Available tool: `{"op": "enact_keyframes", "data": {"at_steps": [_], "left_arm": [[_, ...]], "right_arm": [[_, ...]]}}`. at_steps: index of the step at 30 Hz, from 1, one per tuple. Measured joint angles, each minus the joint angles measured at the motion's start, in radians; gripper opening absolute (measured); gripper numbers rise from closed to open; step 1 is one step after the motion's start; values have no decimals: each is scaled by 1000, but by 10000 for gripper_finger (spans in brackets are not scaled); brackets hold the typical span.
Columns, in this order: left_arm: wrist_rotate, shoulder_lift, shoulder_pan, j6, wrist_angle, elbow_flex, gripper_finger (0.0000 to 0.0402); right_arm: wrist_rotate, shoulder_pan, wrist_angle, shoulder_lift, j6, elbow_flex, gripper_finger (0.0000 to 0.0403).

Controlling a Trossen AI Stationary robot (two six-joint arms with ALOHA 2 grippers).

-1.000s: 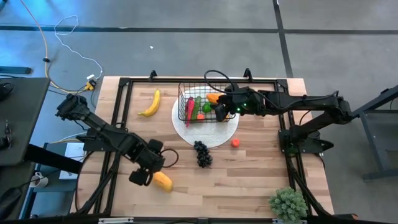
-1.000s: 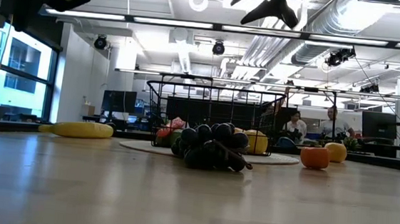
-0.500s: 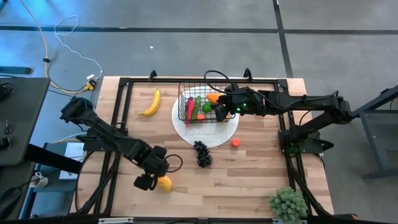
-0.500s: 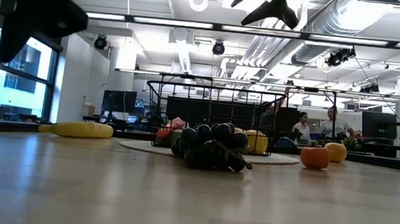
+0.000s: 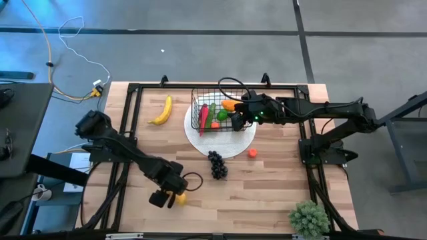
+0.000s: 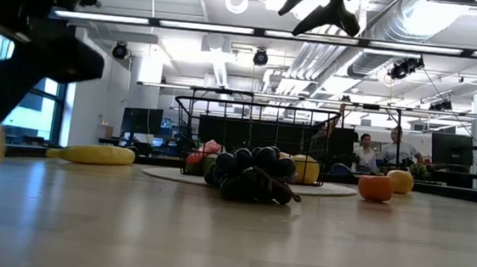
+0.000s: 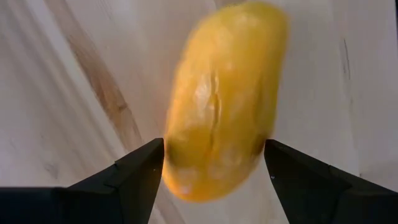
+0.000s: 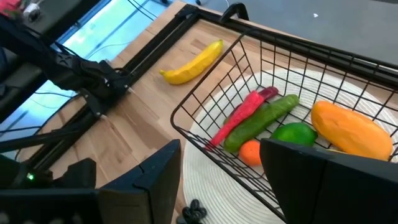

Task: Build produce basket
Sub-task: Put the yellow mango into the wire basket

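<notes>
Around my wooden table [image 5: 267, 193] the floor [image 5: 200, 60] is grey concrete crossed by dark seams, with yellow and white cables [image 5: 73, 53] trailing over it. A dark desk [image 5: 20, 133] stands at one side. Beyond the table I see an open office: white ceiling ducts [image 6: 383, 25], strip lights [image 6: 229, 30], tall windows [image 6: 28, 91] letting in daylight, monitors [image 6: 455, 150], and a person [image 6: 363, 148] seated far back.
</notes>
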Motion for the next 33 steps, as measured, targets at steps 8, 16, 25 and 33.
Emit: {"op": "enact_keyframes", "data": {"at_steps": [8,16,25,33], "left_arm": [[6,61,0,-22,21,2,269],[2,63,0,-26,49,2,206],[7,58,3,-27,65,0,170],[-1,24,43,-78,70,-2,165]], "right_arm": [[0,0,-15,0,0,0,199],[0,0,-34,0,0,0,199],[0,0,-35,0,0,0,199],[0,0,-30,-21,0,0,199]]}}
